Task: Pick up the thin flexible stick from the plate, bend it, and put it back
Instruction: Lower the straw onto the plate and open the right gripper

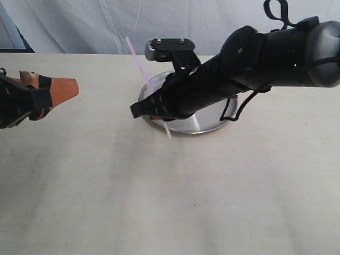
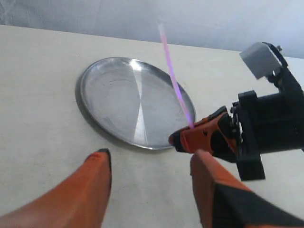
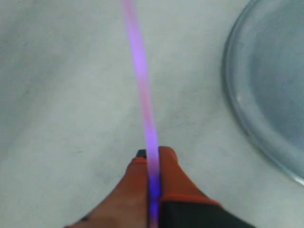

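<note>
The thin pink-purple stick is lifted off the plate and held at a slant. Its upper end points up and back, and its paler end hangs over the plate's front rim. My right gripper reaches across to the left side of the steel plate and is shut on the stick near its lower part. In the right wrist view the fingers pinch it tightly. My left gripper hovers at the table's left, open and empty, facing the plate and the right gripper.
The table is a plain cream surface with a white cloth backdrop behind it. The right arm's black body stretches over the plate from the right. A bare strip of table lies between the left gripper and the plate.
</note>
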Controlling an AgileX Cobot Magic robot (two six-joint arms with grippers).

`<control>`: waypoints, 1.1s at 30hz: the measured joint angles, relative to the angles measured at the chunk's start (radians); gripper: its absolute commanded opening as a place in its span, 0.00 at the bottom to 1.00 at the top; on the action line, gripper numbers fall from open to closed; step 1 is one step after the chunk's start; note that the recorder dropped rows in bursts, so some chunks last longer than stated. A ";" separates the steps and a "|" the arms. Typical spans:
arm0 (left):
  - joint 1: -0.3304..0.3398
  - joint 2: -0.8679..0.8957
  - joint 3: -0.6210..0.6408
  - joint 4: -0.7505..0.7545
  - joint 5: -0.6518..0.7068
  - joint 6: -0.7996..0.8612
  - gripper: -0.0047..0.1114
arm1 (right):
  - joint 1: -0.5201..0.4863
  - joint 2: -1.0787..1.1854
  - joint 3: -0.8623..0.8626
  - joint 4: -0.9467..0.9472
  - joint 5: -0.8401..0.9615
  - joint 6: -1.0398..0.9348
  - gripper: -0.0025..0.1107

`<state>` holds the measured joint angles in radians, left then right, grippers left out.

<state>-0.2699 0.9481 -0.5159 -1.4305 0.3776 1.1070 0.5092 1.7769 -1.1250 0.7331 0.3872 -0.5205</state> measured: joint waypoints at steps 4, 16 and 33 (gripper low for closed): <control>0.000 0.000 0.000 0.000 -0.008 0.000 0.48 | -0.119 0.002 0.000 -0.030 -0.005 0.023 0.01; 0.000 0.000 0.000 -0.008 0.027 -0.002 0.48 | -0.281 0.203 -0.033 -0.051 -0.027 0.027 0.01; 0.000 0.000 0.000 -0.008 0.045 -0.004 0.47 | -0.282 0.387 -0.217 0.001 0.088 0.070 0.44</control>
<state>-0.2699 0.9481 -0.5159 -1.4383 0.4225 1.1034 0.2273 2.1640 -1.3418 0.7340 0.4749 -0.4503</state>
